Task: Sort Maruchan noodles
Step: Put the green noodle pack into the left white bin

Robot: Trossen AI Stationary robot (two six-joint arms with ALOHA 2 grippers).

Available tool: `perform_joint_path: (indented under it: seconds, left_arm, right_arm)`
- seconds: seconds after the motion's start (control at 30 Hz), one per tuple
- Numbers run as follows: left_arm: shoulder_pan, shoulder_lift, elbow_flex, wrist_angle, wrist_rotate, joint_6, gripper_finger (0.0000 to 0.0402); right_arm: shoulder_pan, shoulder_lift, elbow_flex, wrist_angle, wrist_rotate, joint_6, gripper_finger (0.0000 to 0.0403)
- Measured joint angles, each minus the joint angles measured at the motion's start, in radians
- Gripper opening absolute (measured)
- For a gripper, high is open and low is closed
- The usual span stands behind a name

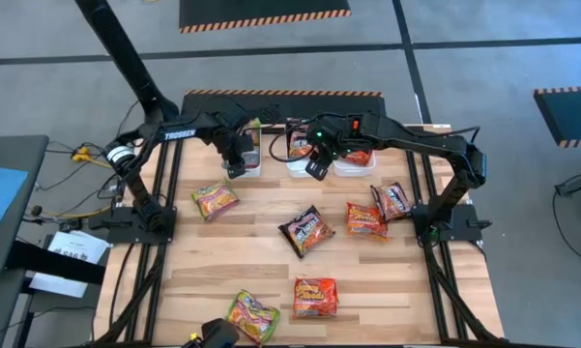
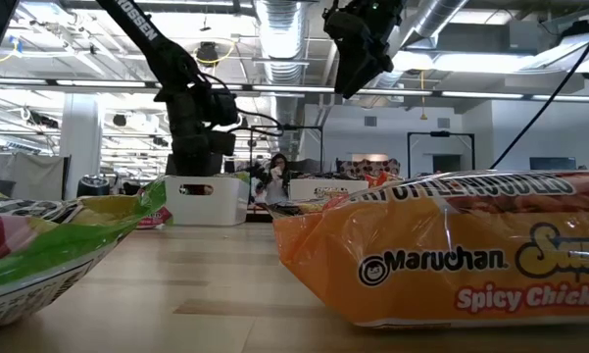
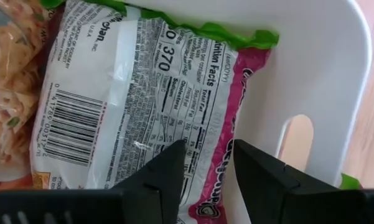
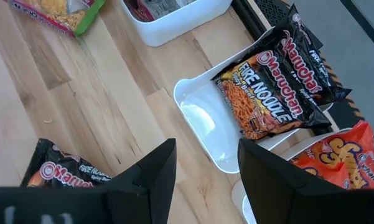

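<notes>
**Inspector:** Your left gripper [image 1: 237, 164] hangs over the left white tub [image 1: 252, 170] at the table's far edge. Its jaws stand apart and empty, directly above a green-edged packet [image 3: 143, 106] lying label-down in that tub.

**Operator:** And the right one?

**Inspector:** Your right gripper [image 1: 315, 166] is raised above the table, near the middle tub [image 4: 205, 130]. Its jaws are also parted and hold nothing. A black packet [image 4: 280, 90] rests tilted in that middle tub, and an orange packet [image 4: 336, 162] lies in the tub beside it.

**Operator:** What is loose on the table?

**Inspector:** You have six packets out on the wood: a green-edged one [image 1: 215, 200] on the left, a black one [image 1: 305, 230] in the centre, an orange one [image 1: 365, 220] just beside another black one [image 1: 393, 201] on the right, and near the front edge a green-edged one [image 1: 252, 315] and an orange one [image 1: 315, 297].
</notes>
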Motion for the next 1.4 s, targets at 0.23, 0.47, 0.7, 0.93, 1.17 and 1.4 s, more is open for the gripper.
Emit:
perform_joint_path:
  seconds: [0.23, 0.47, 0.7, 0.93, 1.17, 1.4]
  left_arm:
    - [-0.001, 0.002, 0.002, 0.006, -0.005, 0.018, 0.0065]
    - [0.000, 0.003, 0.002, 0.008, 0.022, 0.032, 0.0002]
    - [-0.001, 0.006, 0.080, -0.143, 0.045, 0.051, 0.0000]
    - [0.002, 0.006, 0.241, -0.229, 0.048, 0.082, 0.0000]
    - [0.013, 0.005, 0.329, -0.240, 0.085, 0.038, 0.0000]
    - [0.009, 0.005, 0.320, -0.225, 0.014, 0.018, 0.0017]
  right_arm:
    - [0.000, 0.000, 0.000, 0.000, 0.000, 0.020, 0.0196]
    - [0.000, 0.000, 0.000, 0.000, 0.000, 0.020, 0.0196]
    - [0.000, 0.000, 0.000, 0.000, 0.000, 0.020, 0.0196]
    - [0.000, 0.000, 0.000, 0.000, 0.000, 0.020, 0.0196]
    - [0.002, 0.000, 0.000, 0.000, 0.000, 0.020, 0.0196]
    - [0.002, 0.000, 0.000, 0.000, 0.000, 0.020, 0.0196]
